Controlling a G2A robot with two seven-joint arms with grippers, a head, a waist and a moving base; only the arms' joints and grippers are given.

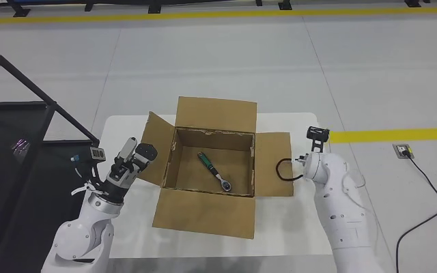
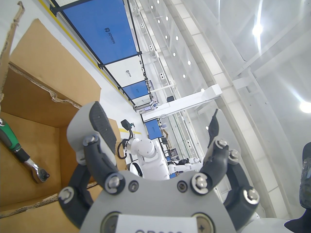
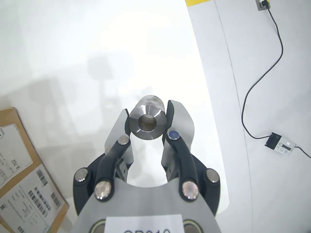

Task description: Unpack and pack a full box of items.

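Note:
An open cardboard box (image 1: 212,213) stands mid-table with its flaps spread out. A ratchet wrench (image 1: 215,171) with a green handle lies on the box floor; the left wrist view also has the wrench (image 2: 17,150) in it. My left gripper (image 2: 155,120) is open and holds nothing, tilted upward beside the box's left flap (image 1: 156,158). My right gripper (image 3: 147,118) is shut on a metal cylinder (image 3: 147,122) with a hole in its end, held above the white table (image 3: 97,49) to the right of the box.
A black frame and dark surface (image 1: 27,136) stand left of the table. A box flap with printed labels (image 3: 21,170) lies near my right gripper. On the floor to the right run a cable (image 3: 267,73) and a wall-type socket (image 1: 401,151).

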